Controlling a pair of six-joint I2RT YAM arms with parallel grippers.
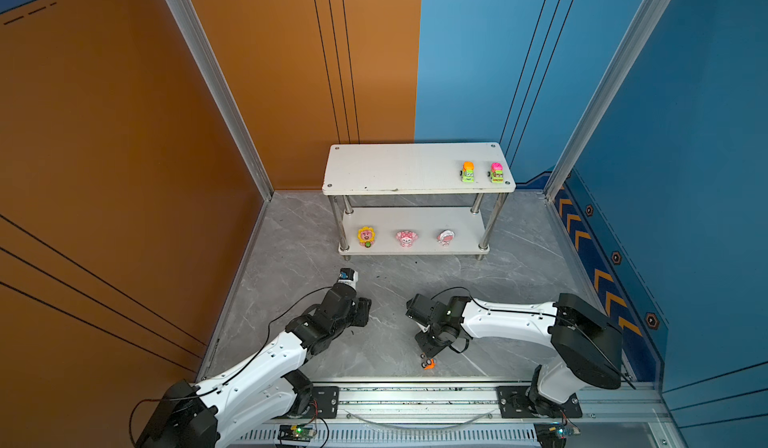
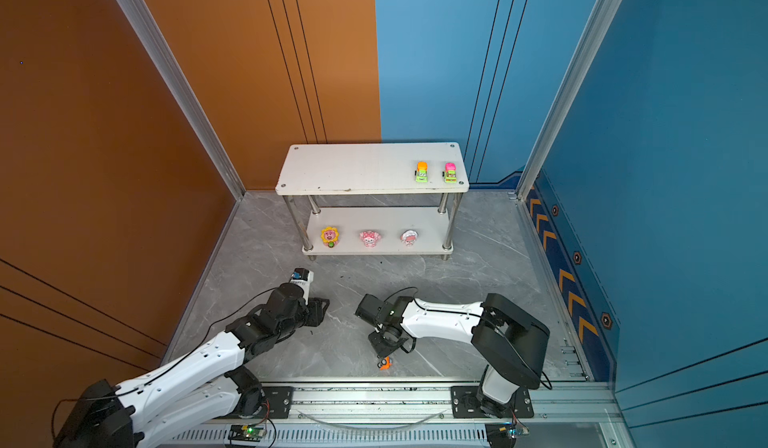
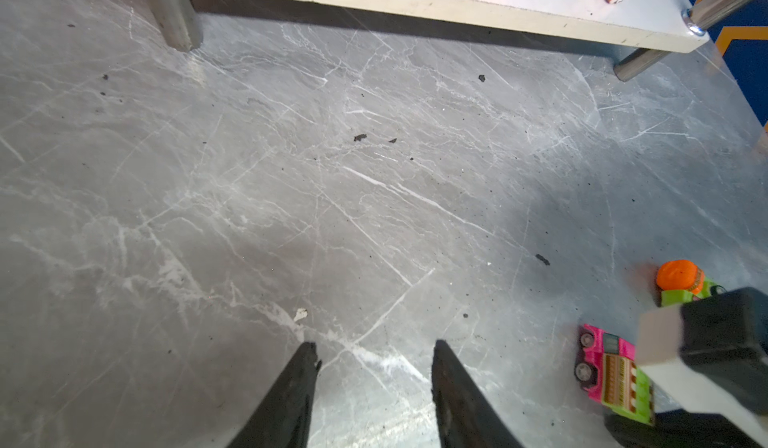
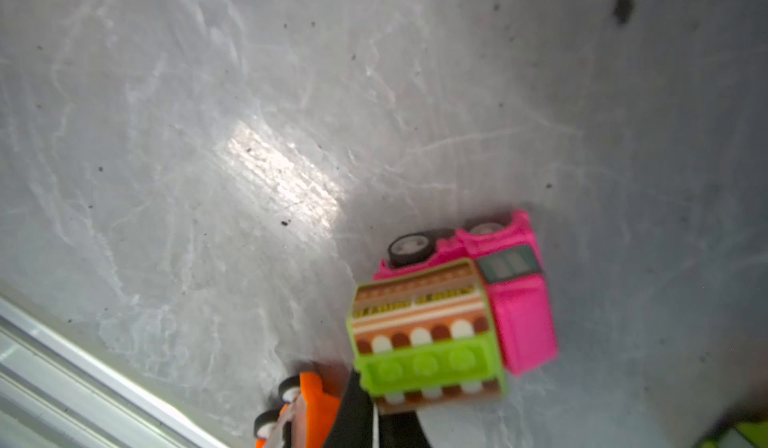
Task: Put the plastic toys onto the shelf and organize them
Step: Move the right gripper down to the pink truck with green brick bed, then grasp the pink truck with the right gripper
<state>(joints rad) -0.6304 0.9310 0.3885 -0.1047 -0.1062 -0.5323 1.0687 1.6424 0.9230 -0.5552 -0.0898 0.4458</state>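
Lying just beside the right claw [image 4: 370,404] (pinched shut): pink truck [image 4: 453,313]

The grey marble-veined table [image 1: 395,283] carries a low white two-tier shelf with chrome tube posts [image 1: 395,167] at its far side. On the top board, near the right end, an orange-topped green toy truck [image 1: 468,172] and a pink-topped green toy truck [image 1: 496,172] stand side by side. The lower board holds a row of three: a yellow sunflower-headed figurine [image 1: 366,236], a pink round-headed figurine [image 1: 406,238] and a white-and-pink figurine [image 1: 445,237]. On the bare table near the front rail lie a small orange toy car [image 1: 428,364] and, just beside it, a pink-and-green toy truck [image 4: 453,313]. A second orange-capped green truck [image 3: 681,281] is nearby.
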